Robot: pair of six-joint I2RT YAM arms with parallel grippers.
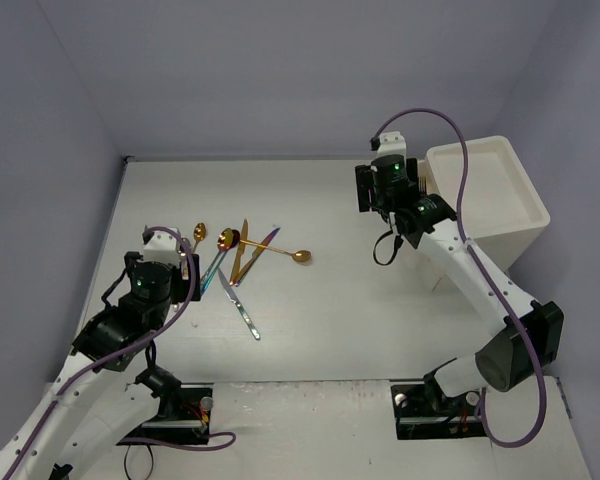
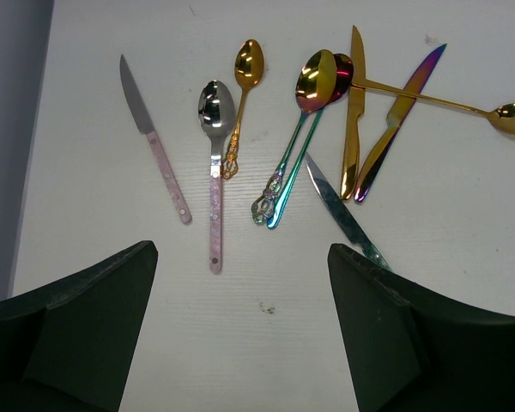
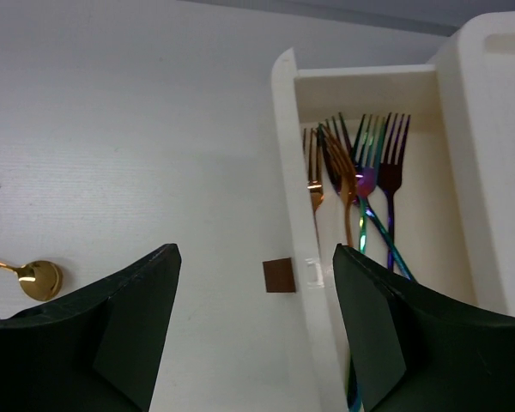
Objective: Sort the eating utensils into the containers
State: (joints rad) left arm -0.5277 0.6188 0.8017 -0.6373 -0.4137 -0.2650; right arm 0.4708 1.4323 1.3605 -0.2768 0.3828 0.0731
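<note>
Both pairs of jaws spread and empty: one over loose cutlery, one at an open drawer.

Top view: the left jaws hang at the near-left edge of the scattered gold, silver and iridescent knives and spoons on the white surface; the right jaws sit beside the boxy white plastic drawer unit. Left wrist: a pink-handled silver spoon lies just ahead of the gap. Right wrist: gold, purple and iridescent forks lie in the cream drawer, its brown handle between the fingers.
</note>
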